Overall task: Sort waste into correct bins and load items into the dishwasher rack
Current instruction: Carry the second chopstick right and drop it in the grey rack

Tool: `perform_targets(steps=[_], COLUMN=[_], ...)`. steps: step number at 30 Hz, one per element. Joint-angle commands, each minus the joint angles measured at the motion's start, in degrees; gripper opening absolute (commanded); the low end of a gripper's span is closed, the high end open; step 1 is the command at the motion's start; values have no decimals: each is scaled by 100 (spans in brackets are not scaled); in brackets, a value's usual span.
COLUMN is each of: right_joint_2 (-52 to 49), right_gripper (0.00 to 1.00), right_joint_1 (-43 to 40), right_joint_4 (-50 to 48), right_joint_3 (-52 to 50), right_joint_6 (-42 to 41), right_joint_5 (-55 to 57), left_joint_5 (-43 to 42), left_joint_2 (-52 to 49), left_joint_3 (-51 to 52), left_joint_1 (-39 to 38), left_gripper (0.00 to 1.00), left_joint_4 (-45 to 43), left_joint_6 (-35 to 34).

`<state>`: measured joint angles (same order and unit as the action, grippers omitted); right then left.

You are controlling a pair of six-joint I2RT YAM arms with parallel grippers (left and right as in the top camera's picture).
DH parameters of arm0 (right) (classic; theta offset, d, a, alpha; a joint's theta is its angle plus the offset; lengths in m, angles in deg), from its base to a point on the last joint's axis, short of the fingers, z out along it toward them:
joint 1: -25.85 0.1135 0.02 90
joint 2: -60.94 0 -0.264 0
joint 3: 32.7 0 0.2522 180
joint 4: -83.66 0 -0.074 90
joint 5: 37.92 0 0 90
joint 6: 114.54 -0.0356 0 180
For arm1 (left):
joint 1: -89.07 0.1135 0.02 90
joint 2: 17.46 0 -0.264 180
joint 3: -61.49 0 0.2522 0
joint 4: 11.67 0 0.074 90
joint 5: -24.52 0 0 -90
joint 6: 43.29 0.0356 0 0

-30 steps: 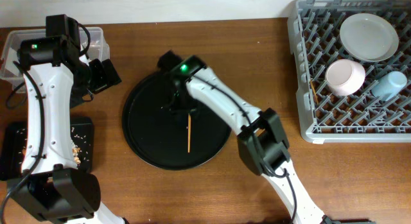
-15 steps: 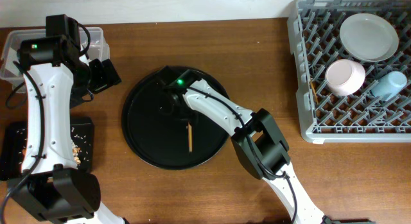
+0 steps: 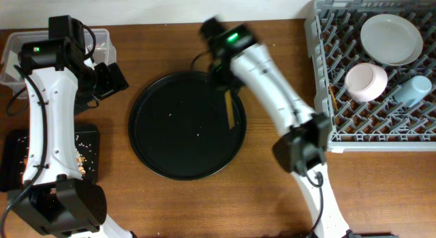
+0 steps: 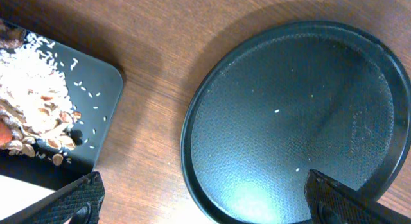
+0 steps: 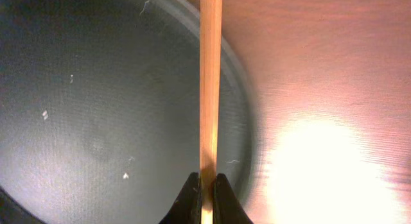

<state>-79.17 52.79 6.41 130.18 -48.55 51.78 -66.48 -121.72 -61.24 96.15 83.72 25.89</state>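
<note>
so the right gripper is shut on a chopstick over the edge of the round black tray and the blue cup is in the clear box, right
No: the blue cup lies in the dishwasher rack beside the bowl, as the overhead view shows. The right gripper is shut on a chopstick over the edge of the round black tray.

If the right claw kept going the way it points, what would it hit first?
Likely the round black tray at its rim, right beside the wooden table; the held chopstick might touch first. Depth unclear.
</note>
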Motion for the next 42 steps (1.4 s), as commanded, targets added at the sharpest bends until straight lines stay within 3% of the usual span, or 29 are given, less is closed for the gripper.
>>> perform_targets(steps=[1, 5, 9, 15, 30, 31, 33, 34, 35, 36, 40, 42], right_joint_2=[339, 341, 278, 131, -544, -544, -544, -544, -544, -544, -516, -439], right_gripper=[4, 4, 4, 4, 11, 14, 38, 58, 84, 89, 93, 95], right_joint_1=[-1073, -2240, -3298, -4216, -4153, -4120, -4081, -4076, -4079, -4079, -4127, -4251], right_joint_4=[332, 579, 299, -271, -400, -400, -400, -407, -415, -420, -551, -756], right_joint_3=[1202, 1814, 1729, 1635, 1628, 1628, 1631, 1628, 1631, 1631, 1639, 1720], right_joint_6=[1342, 2817, 2835, 2879, 3154, 3178, 3222, 3220, 3217, 3217, 3171, 2457], right_joint_5=[-81, -723, -992, -1106, -1580, -1576, -1556, -1556, -1558, -1556, -1552, -1165], left_joint_5=[61, 61, 61, 61, 61, 61, 61, 61, 61, 61, 61, 61], left_joint_2=[9, 9, 9, 9, 9, 9, 9, 9, 9, 9, 9, 9], left_joint_3=[9, 9, 9, 9, 9, 9, 9, 9, 9, 9, 9, 9], left_joint_1=[-15, -15, -15, -15, -15, -15, -15, -15, -15, -15, -15, -15], left_gripper=[99, 99, 99, 99, 99, 99, 99, 99, 99, 99, 99, 99], left_joint_4=[7, 7, 7, 7, 7, 7, 7, 7, 7, 7, 7, 7], left_joint_6=[-57, -57, -57, -57, -57, -57, -57, -57, -57, -57, -57, -57])
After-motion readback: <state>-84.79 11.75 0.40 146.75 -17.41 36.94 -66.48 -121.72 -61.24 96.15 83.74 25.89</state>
